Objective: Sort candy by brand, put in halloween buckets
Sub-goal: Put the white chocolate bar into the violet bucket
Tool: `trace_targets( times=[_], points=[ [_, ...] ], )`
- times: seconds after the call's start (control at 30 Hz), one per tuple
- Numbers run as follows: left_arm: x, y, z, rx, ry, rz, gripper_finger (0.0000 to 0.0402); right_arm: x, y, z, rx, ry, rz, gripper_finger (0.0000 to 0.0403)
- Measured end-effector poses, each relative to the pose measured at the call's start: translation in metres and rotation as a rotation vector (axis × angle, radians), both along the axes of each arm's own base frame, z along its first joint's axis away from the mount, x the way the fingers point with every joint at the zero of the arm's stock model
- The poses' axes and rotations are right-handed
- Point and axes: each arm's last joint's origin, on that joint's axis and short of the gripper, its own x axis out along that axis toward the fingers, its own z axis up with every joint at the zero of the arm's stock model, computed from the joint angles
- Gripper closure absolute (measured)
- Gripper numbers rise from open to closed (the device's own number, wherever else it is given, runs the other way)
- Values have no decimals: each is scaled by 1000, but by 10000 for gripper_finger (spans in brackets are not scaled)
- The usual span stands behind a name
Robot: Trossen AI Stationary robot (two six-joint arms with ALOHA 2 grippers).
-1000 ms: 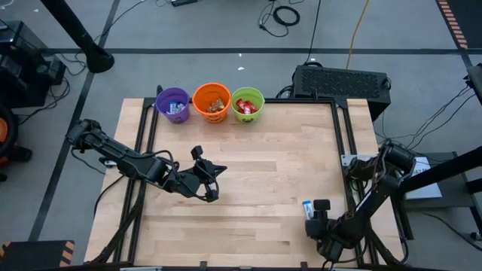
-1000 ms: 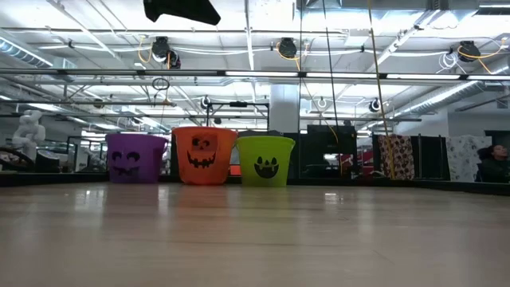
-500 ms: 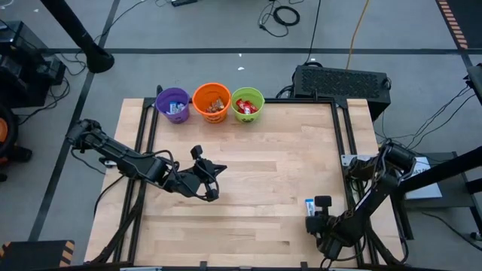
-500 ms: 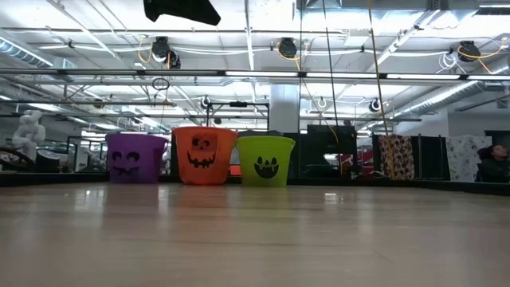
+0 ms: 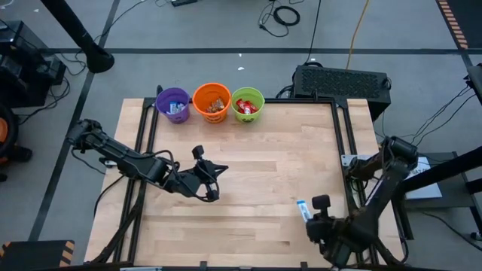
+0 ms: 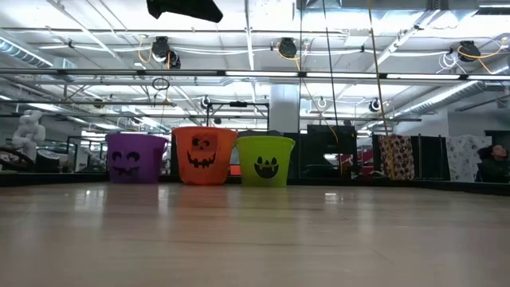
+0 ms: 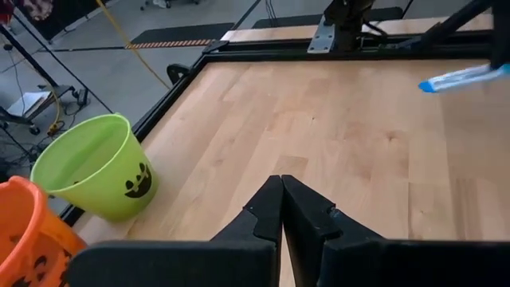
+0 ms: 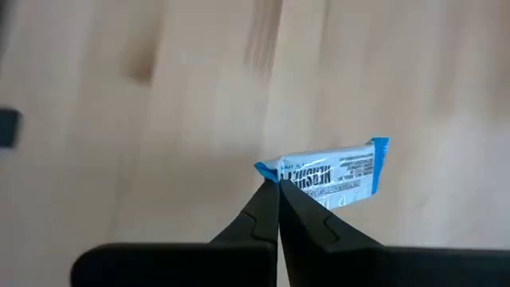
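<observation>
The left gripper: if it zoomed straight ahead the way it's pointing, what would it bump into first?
Probably nothing on the table. The left gripper, shut, points across bare wood; the green bucket and the blue candy sit off to either side. Farther on is the table's dark frame, though depth is hard to judge.

Orange bucket (image 7: 28, 231) cut off at frame edge

Bright even overhead light, soft shadows, blurred right wrist view.

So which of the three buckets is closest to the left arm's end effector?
The purple bucket, at the left end of the row. The orange bucket and green bucket sit further right of the left end effector.
</observation>
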Motion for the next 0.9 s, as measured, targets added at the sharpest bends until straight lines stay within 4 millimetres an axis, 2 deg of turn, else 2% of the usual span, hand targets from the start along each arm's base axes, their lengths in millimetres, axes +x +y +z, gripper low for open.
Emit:
trace_targets(
  times=[0.13, 0.27, 0.47, 0.53, 0.6, 0.77, 0.9],
  points=[
    [7, -3, -1, 40, -16, -33, 373, 7, 1, 48, -92, -172, 167, 403],
    [15, -6, 3, 73, -71, -69, 341, 8, -8, 93, -203, -401, 274, 403],
    [21, -13, 12, 50, -171, -166, 281, 1, -27, 137, -328, -642, 343, 403],
    [22, -14, 15, 27, -202, -204, 264, -1, -33, 141, -318, -666, 336, 402],
    [23, -16, 18, 18, -227, -262, 250, -4, -38, 136, -283, -660, 349, 402],
    [26, -22, 27, -5, -317, -415, 233, -8, -39, 106, -108, -671, 416, 402],
    [33, -27, 26, 18, -371, -489, 233, -5, -34, 83, -9, -786, 496, 402]
  ],
)
